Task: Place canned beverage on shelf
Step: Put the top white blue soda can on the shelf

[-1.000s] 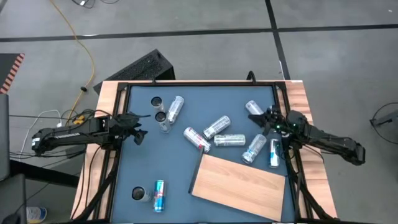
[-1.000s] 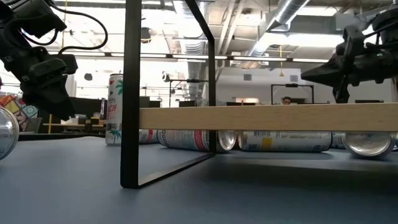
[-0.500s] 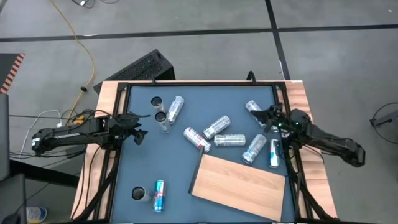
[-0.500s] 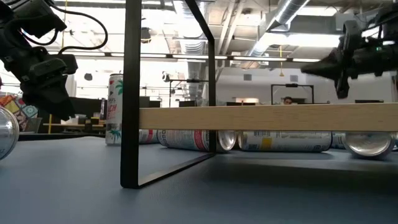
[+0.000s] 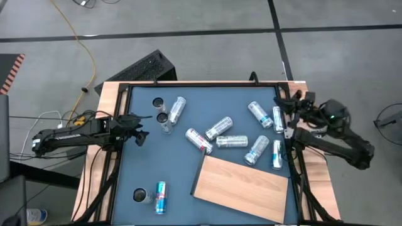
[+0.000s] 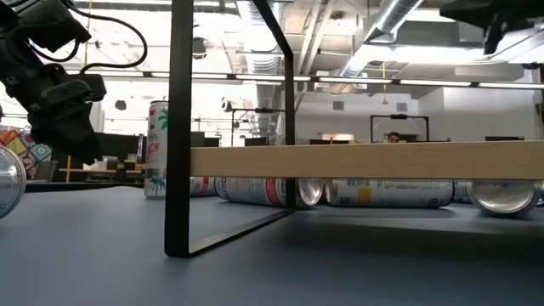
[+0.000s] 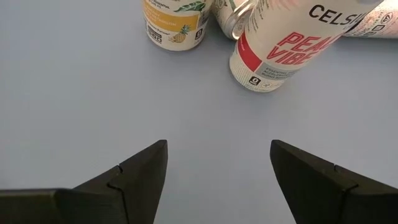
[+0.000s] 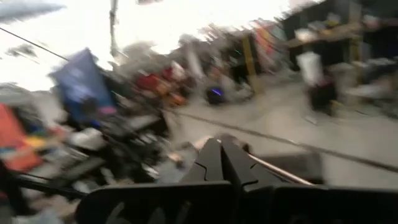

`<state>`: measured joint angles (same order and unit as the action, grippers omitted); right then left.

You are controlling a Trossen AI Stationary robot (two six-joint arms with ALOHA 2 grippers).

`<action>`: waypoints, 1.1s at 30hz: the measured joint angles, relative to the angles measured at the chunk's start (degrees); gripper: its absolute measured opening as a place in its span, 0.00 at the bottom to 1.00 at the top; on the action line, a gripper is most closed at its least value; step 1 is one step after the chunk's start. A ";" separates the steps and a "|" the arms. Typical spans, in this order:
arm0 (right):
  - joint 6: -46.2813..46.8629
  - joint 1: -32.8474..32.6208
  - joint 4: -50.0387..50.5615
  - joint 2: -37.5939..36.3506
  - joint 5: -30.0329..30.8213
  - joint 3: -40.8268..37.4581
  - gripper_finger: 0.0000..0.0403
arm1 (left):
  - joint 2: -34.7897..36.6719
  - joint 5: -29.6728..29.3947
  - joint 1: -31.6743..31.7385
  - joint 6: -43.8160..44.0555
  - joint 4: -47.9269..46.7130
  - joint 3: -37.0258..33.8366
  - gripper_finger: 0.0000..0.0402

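Note:
The shelf (image 5: 242, 182) is a light-brown wooden board at the table's near right; in the low view it (image 6: 365, 160) stands raised on a black frame (image 6: 178, 127). Several cans lie on the blue tabletop, among them two at the far right (image 5: 257, 113) (image 5: 277, 118). My right gripper (image 5: 292, 102) is shut and empty, held high over the table's right rim; it also shows in its wrist view (image 8: 221, 152). My left gripper (image 7: 217, 168) is open and empty at the table's left side (image 5: 139, 130), short of an upright white-and-red can (image 7: 280, 50) and an upright yellow can (image 7: 174, 25).
Two upright cans (image 5: 158, 102) (image 5: 163, 117) and a lying one (image 5: 178, 108) are at the far left. An upright can (image 5: 139, 196) and a lying blue can (image 5: 161, 196) are at the near left. More cans (image 6: 374, 192) lie beyond the shelf.
My right gripper has risen and drawn back toward the table's right edge, tipping up until its wrist view looks into the room. Where it was, a second lying can now shows beside the far-right one.

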<state>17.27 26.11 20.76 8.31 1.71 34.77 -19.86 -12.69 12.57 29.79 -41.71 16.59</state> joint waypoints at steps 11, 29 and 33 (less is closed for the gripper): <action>-1.56 0.04 29.35 20.13 17.04 19.87 0.23 | 0.00 0.01 -0.01 0.00 0.00 0.00 0.67; -5.78 11.90 42.06 53.20 20.35 23.99 0.66 | 0.00 0.03 0.01 -0.01 0.00 0.00 0.67; -6.76 14.22 43.15 59.78 14.75 23.99 0.72 | 0.00 0.05 0.01 -0.01 0.00 -0.01 0.67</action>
<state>10.50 40.32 63.91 68.09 16.46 58.76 -19.86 -12.64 12.58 29.78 -41.71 16.59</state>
